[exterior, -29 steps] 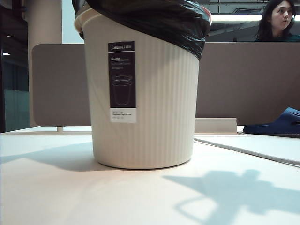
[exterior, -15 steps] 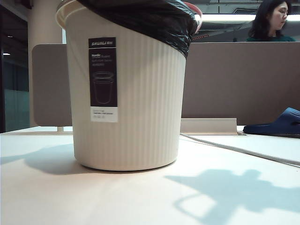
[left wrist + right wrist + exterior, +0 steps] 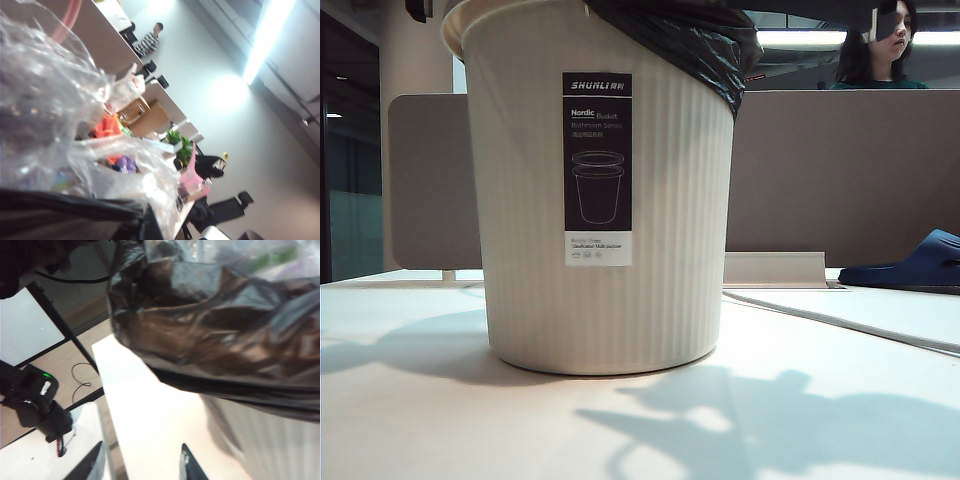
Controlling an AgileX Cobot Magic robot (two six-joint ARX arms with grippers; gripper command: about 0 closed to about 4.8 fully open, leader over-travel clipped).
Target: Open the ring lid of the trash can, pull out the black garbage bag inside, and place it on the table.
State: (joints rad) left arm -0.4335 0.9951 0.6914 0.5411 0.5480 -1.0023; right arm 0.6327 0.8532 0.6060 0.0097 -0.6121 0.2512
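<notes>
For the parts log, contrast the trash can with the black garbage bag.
The trash can is cream-white, rigid, vertically ribbed, and carries a black-and-white label; the black garbage bag is glossy, wrinkled and soft. The trash can stands upright on the table; the bag drapes over its rim. Both are plastic.

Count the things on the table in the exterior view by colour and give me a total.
Cream-white: 1, the trash can
Black: 1, the black garbage bag draped over the can's rim
Dark blue: 1, the slipper at the far right
Total: 3
</notes>
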